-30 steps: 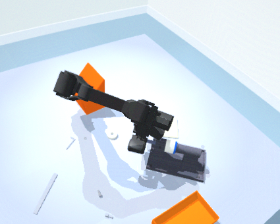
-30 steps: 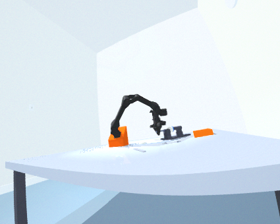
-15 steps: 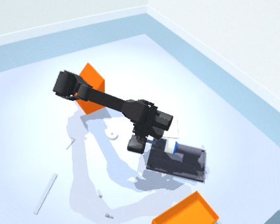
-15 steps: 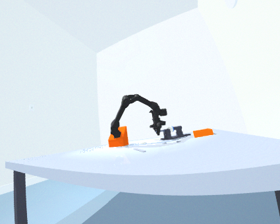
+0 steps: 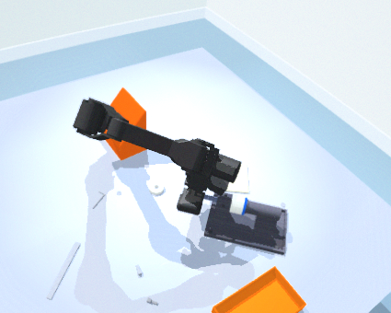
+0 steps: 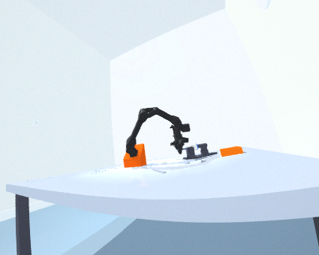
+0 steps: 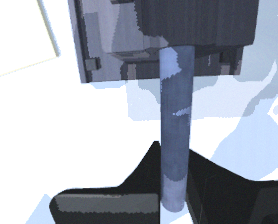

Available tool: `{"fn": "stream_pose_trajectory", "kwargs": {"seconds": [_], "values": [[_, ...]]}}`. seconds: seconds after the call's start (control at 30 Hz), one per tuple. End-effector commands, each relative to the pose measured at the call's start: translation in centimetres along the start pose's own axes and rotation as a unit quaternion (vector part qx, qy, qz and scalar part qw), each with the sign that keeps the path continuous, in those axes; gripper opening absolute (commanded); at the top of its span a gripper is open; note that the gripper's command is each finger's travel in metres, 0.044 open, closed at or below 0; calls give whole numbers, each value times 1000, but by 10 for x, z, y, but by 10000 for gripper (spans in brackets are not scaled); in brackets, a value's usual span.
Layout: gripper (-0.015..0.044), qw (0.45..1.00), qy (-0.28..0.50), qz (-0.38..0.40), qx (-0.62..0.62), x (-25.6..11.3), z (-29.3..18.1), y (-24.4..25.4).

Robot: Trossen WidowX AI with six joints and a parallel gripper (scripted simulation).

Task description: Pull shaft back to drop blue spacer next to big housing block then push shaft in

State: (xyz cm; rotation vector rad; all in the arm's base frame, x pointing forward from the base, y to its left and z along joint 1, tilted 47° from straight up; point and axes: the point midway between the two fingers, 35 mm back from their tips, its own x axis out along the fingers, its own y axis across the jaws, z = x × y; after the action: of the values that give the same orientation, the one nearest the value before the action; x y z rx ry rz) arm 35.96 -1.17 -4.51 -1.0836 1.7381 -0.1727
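Observation:
The blue spacer [image 5: 245,206] shows as a thin ring against the big dark housing block [image 5: 265,210] [image 6: 203,149]. White spacers [image 5: 237,204] [image 6: 194,146] sit beside it, between the big block and the smaller block [image 7: 200,25] nearer the arm; their number cannot be told. The grey-blue shaft [image 5: 210,199] [image 7: 176,125] sticks out of the smaller block towards the arm. My gripper [image 7: 164,145] [image 6: 180,152] is shut on the shaft near its free end. In the top view the fingertips are hidden by the arm. In the wrist view the spacers are hidden behind the smaller block.
The fixture's dark base plate [image 5: 244,236] lies under the blocks. An orange tray [image 5: 262,295] [image 6: 231,151] is beyond it. A pale flat square [image 5: 243,187] lies beside the fixture. A white ring [image 5: 156,190], a long grey bar [image 5: 63,271] and small parts [image 5: 139,271] lie on the table.

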Motion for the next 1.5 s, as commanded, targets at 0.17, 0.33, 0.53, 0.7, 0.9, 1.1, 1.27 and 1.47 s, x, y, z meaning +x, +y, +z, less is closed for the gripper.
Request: {"fn": "stream_pose_trajectory", "kwargs": {"seconds": [0.17, 0.33, 0.53, 0.7, 0.9, 1.1, 1.27, 1.47], "values": [[0, 1000, 0, -1, -1, 0, -2, 0], [0, 1000, 0, -1, -1, 0, -2, 0], [0, 1000, 0, -1, -1, 0, -3, 0], [0, 1000, 0, -1, -1, 0, -3, 0], [0, 1000, 0, -1, -1, 0, -4, 0], [0, 1000, 0, -1, -1, 0, -5, 0], [0, 1000, 1, -1, -1, 0, -5, 0], [0, 1000, 1, -1, -1, 0, -6, 0]]}}
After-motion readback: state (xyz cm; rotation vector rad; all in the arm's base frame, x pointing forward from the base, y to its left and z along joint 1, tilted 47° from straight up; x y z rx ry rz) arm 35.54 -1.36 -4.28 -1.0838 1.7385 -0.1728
